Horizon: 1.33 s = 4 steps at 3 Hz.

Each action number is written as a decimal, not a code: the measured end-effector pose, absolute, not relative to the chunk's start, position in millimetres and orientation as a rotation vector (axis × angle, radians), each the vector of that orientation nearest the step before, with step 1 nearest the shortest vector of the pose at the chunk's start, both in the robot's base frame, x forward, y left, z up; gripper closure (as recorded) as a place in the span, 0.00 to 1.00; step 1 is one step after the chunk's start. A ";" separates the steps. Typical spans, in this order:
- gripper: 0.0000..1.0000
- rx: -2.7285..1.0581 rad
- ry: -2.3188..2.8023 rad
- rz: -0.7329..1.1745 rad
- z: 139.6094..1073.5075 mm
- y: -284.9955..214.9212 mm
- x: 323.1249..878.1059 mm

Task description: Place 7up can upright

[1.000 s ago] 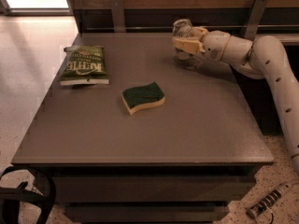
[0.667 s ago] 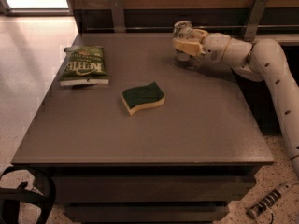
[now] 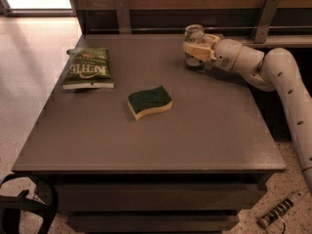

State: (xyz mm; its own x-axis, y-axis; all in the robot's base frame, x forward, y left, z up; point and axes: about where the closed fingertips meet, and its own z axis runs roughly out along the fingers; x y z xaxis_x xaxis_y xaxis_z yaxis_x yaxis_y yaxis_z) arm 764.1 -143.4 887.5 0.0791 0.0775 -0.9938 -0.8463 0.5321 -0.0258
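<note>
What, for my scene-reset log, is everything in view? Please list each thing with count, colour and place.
7up can: one, silvery with pale label, upright at the table's far right, inside the gripper.
snack bag: one, green, lying flat at the table's far left.
sponge: one, green over yellow, near the table's centre.
table: one, grey-brown, fills the middle of the view.
striped rod: one, dark and light bands, on the floor lower right.
black strap: one, on the floor lower left.
arm: one, white, reaching in from the right.
gripper: one, cream, closed around the can.
</note>
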 end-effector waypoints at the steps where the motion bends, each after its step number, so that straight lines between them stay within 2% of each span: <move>1: 1.00 -0.729 1.312 0.805 882.9 -147.8 763.3; 3: 1.00 -0.727 1.336 0.815 872.2 -154.2 762.3; 4: 0.85 -0.730 1.337 0.819 871.7 -151.0 762.5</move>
